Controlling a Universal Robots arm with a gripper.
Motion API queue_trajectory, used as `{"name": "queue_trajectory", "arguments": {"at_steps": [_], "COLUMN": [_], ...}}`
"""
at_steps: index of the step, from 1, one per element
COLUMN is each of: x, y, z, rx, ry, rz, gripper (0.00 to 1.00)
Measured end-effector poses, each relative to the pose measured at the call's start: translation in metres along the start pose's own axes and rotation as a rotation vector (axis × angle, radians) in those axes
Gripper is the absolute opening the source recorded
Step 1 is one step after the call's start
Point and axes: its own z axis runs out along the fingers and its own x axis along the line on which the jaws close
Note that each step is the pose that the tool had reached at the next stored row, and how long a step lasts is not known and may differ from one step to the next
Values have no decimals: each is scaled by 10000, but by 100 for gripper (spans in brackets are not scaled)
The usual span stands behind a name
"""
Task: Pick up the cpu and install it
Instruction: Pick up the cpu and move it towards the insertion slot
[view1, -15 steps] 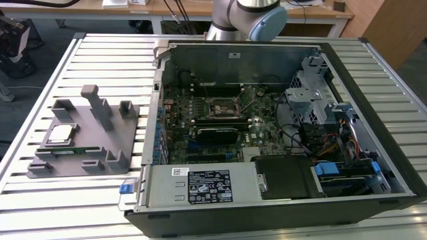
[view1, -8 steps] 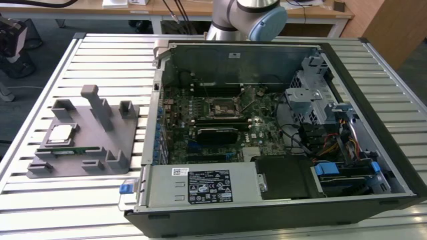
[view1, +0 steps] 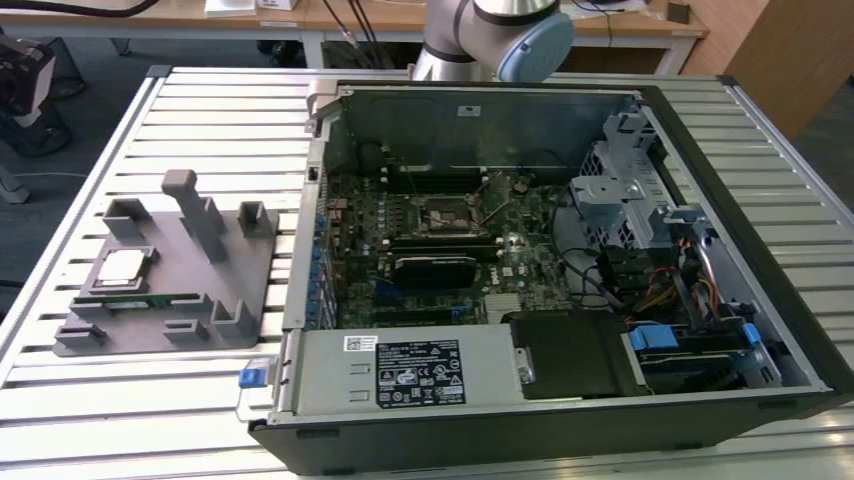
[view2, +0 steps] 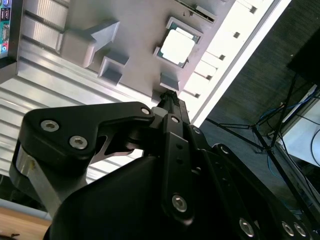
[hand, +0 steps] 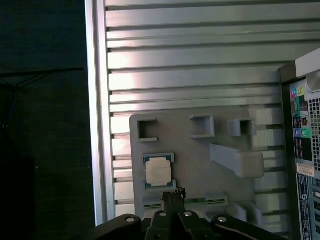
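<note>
Slatted metal table (view1: 200, 120) carries open computer case (view1: 534, 435), motherboard socket (view1: 441, 212) near its middle. On my exterior view, gray holder (view1: 160, 335) sits at case's 9 o'clock. cpu (view1: 123, 265) lies flat in holder pocket, untouched. First wrist view puts gripper (hand: 172, 196) above holder, near cpu, apart from it. Fingers together, gripping nothing.
</note>
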Motion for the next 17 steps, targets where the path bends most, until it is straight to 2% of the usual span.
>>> {"name": "queue_trajectory", "arguments": {"at_steps": [5, 7, 9, 10, 11, 12, 15, 16, 17], "x": [0, 2, 2, 2, 2, 3, 6, 7, 9], "y": [-22, -25, -27, -29, -31, -32, -35, -36, -37], "z": [89, 123, 157, 175, 193, 210, 266, 284, 303], "rx": [3, 1, -6, -7, -7, -8, -8, -8, -8], "ry": [34, 56, 80, 93, 98, 99, 100, 99, 100], "rz": [-7, -194, -493, -596, -641, -647, -649, -649, -649], "gripper": [11, 11, 23, 23, 29, 29, 47, 47, 53]}}
